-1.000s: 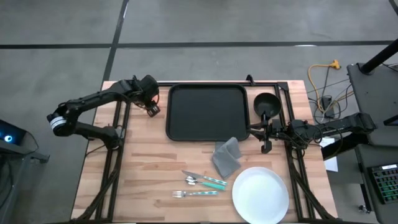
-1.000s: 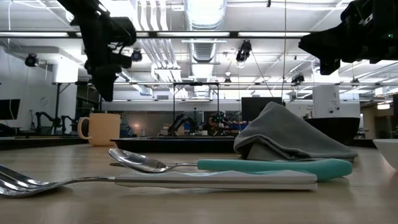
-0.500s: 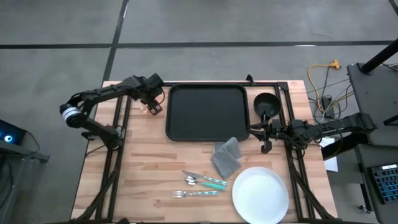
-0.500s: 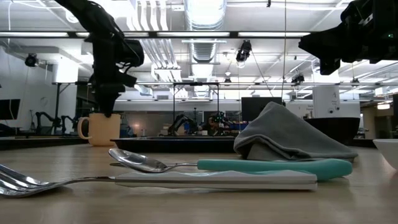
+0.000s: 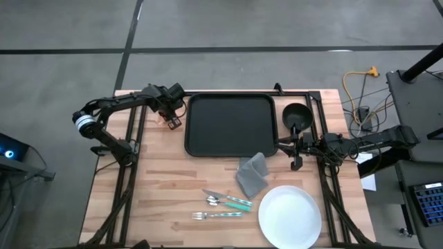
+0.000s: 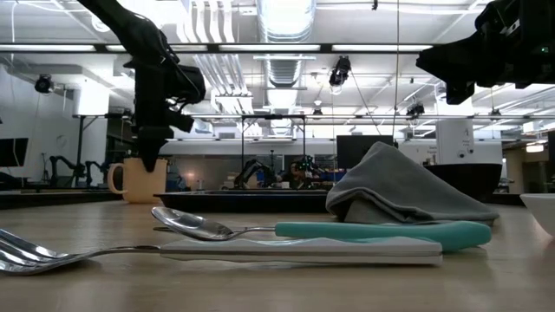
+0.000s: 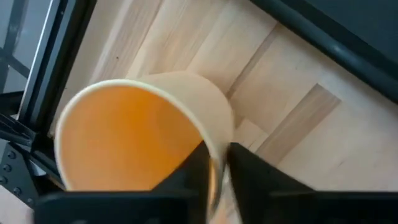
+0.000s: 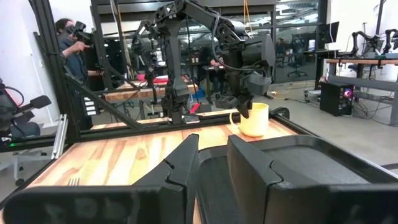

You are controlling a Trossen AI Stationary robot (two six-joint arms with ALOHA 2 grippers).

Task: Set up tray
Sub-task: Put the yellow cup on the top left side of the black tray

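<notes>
left end effector pinching mug rim

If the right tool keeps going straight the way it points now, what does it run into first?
The right tool sits at the black tray's edge, pointing across it. Its line looks free over the tray's floor; beyond the far rim it would probably meet the cream mug that the left tool grips, though depth is unclear.

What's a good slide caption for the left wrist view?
Left gripper closed on the rim of a yellow mug, standing on the wooden table beside the black tray.
</notes>
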